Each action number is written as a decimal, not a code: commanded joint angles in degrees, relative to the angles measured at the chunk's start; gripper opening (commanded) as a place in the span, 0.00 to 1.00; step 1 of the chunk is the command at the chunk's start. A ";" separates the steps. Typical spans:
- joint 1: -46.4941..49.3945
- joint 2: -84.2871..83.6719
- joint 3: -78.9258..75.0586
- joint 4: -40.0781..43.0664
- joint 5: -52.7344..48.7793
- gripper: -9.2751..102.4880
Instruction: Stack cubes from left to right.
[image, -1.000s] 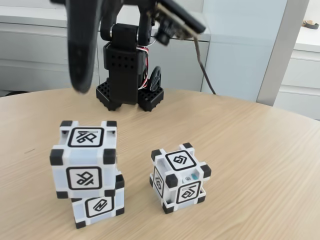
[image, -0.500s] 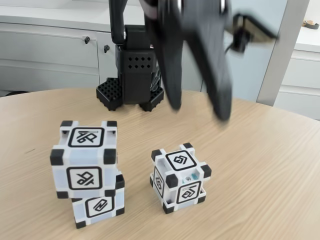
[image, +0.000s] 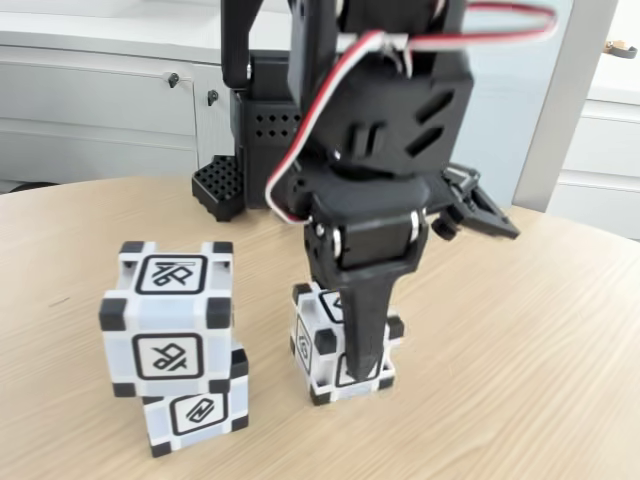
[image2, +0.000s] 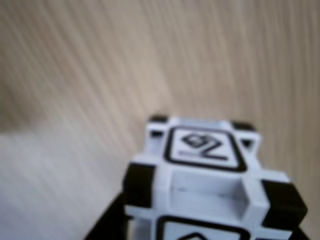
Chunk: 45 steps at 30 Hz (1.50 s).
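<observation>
On the round light-wood table (image: 520, 330), right of centre in the fixed view, the black two-finger gripper (image: 362, 355) stands down over the lone white plastic cube with black corners (image: 312, 345), one finger across its near face. It seems to be clasping that cube (the far finger is hidden). At the left, two matching cubes sit stacked, upper (image: 168, 320) on lower (image: 195, 412). The wrist view shows the lone cube (image2: 210, 175) close, blurred.
</observation>
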 joint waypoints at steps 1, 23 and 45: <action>0.26 1.85 -1.76 0.35 0.97 0.08; 18.11 48.08 -1.41 1.49 -18.81 0.08; 25.75 34.80 -9.84 12.48 -16.79 0.08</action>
